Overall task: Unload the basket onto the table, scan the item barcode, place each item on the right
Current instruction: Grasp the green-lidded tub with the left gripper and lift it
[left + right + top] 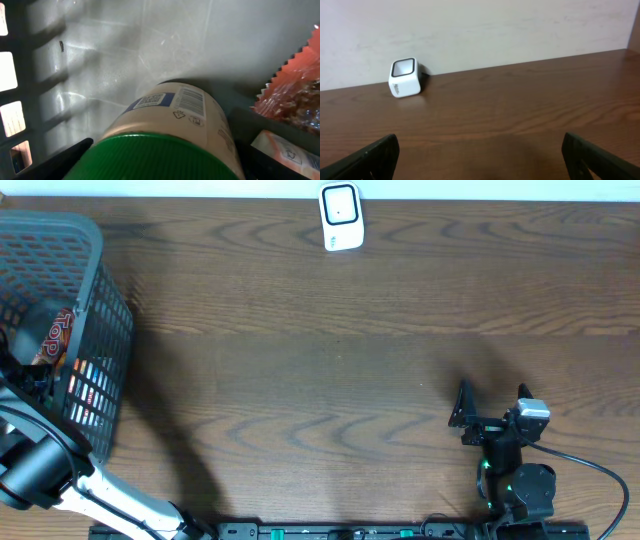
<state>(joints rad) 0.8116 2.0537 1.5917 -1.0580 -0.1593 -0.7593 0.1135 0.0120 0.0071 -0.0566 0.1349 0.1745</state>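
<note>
The gray basket [100, 290] at the left of the table [330, 380] holds a green-lidded jar [175, 107], barcode [192, 100] showing, beside a red snack bag [295, 95] and a half-cut-off box [285, 150]. The left gripper [160, 162] straddles the jar, and it is unclear whether it grips. The right gripper [492, 405] gapes wide.
</note>
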